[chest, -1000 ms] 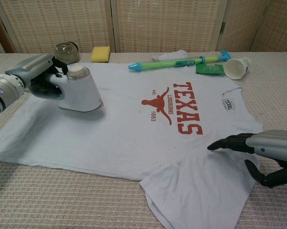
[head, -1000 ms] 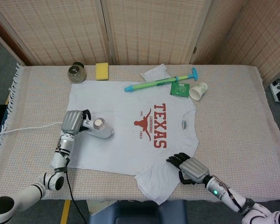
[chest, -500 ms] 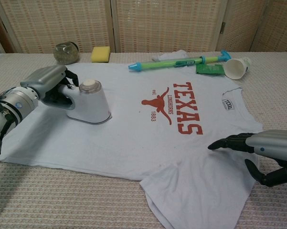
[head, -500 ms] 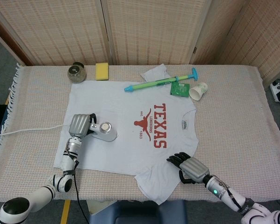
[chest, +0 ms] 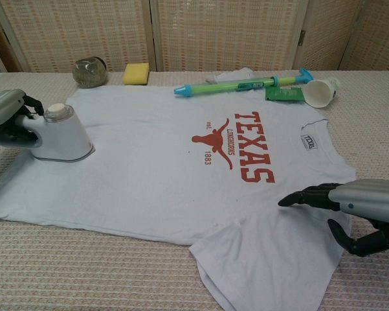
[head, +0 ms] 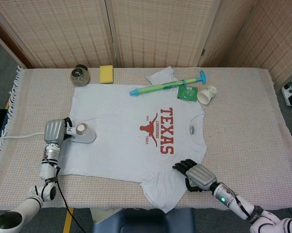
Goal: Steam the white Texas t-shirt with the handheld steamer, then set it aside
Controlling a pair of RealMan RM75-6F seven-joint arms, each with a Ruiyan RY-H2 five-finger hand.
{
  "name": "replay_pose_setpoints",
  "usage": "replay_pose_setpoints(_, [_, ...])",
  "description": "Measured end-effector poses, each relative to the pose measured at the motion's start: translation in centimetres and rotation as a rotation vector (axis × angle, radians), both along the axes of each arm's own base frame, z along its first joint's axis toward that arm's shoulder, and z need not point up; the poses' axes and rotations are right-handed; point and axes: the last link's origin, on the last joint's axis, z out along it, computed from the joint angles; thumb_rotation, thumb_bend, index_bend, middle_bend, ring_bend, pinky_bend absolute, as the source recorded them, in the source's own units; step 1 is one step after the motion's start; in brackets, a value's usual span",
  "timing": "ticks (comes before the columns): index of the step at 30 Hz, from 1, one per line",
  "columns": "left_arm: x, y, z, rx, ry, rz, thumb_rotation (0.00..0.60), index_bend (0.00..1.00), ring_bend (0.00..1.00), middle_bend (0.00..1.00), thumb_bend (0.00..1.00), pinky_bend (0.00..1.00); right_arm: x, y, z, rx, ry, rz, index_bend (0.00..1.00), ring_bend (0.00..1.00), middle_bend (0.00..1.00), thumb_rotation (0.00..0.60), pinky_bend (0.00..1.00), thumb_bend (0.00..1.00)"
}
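The white Texas t-shirt (head: pixel 131 141) (chest: pixel 175 162) lies flat on the table, red print up. My left hand (head: pixel 54 131) (chest: pixel 5 116) grips the handle of the white handheld steamer (head: pixel 82 135) (chest: pixel 59 135), whose base rests on the shirt's left edge. A white cord (head: pixel 19 137) trails off to the left. My right hand (head: pixel 197 174) (chest: pixel 356 210) sits at the shirt's near right edge, fingers curved and spread over the fabric, holding nothing that I can see.
Along the far side lie a dark round jar (head: pixel 80 75), a yellow sponge (head: pixel 106 74), a white cloth (head: pixel 162 75), a green and blue pump toy (head: pixel 167 85), a green packet (head: pixel 186 92) and a tipped paper cup (head: pixel 206 94). Folding screens stand behind.
My left hand has drawn the steamer leftward across the shirt, from partway in to its left edge. The right hand has barely moved.
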Motion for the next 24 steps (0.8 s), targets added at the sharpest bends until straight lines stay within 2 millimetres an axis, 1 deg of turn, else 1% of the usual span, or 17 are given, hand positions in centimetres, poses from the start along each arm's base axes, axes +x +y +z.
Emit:
replay_pose_setpoints(4, [-2.2, -0.4, 1.6, 0.035, 0.007, 0.049, 0.600, 0.97, 0.89, 1.00, 0.46, 0.77, 0.0, 0.0, 0.0, 0.001, 0.001, -0.001, 0.00, 0.00, 0.05, 0.326, 0.00, 0.88])
replay_pose_setpoints(6, [-2.8, -0.5, 2.4, 0.054, 0.005, 0.059, 0.600, 0.97, 0.89, 1.00, 0.46, 0.77, 0.0, 0.1, 0.0, 0.002, 0.002, -0.001, 0.00, 0.00, 0.05, 0.326, 0.00, 0.88])
replay_pose_setpoints(8, [-3.1, -0.5, 3.2, 0.072, 0.004, 0.057, 0.600, 0.97, 0.89, 1.00, 0.46, 0.77, 0.1, 0.1, -0.1, 0.002, 0.003, -0.001, 0.00, 0.00, 0.05, 0.326, 0.00, 0.89])
replay_pose_setpoints(11, [-2.8, -0.4, 3.7, 0.088, -0.004, 0.034, 0.600, 0.97, 0.89, 1.00, 0.46, 0.77, 0.1, 0.1, -0.1, 0.002, 0.001, -0.002, 0.00, 0.00, 0.05, 0.328, 0.00, 0.89])
replay_pose_setpoints(15, [-1.3, -0.1, 3.2, 0.084, -0.036, -0.015, 0.600, 0.97, 0.89, 1.00, 0.46, 0.77, 0.2, 0.1, -0.1, 0.000, -0.002, 0.000, 0.00, 0.00, 0.05, 0.328, 0.00, 0.88])
replay_pose_setpoints(18, [0.5, 0.0, 2.2, 0.066, -0.069, -0.065, 0.600, 0.97, 0.89, 1.00, 0.45, 0.77, 0.2, 0.1, 0.0, -0.004, -0.004, 0.000, 0.00, 0.00, 0.05, 0.325, 0.00, 0.88])
replay_pose_setpoints(24, [5.1, -0.4, -0.8, -0.007, -0.103, -0.187, 0.600, 0.97, 0.89, 1.00, 0.45, 0.77, -0.2, 0.2, 0.3, -0.012, -0.004, -0.012, 0.00, 0.00, 0.05, 0.329, 0.00, 0.88])
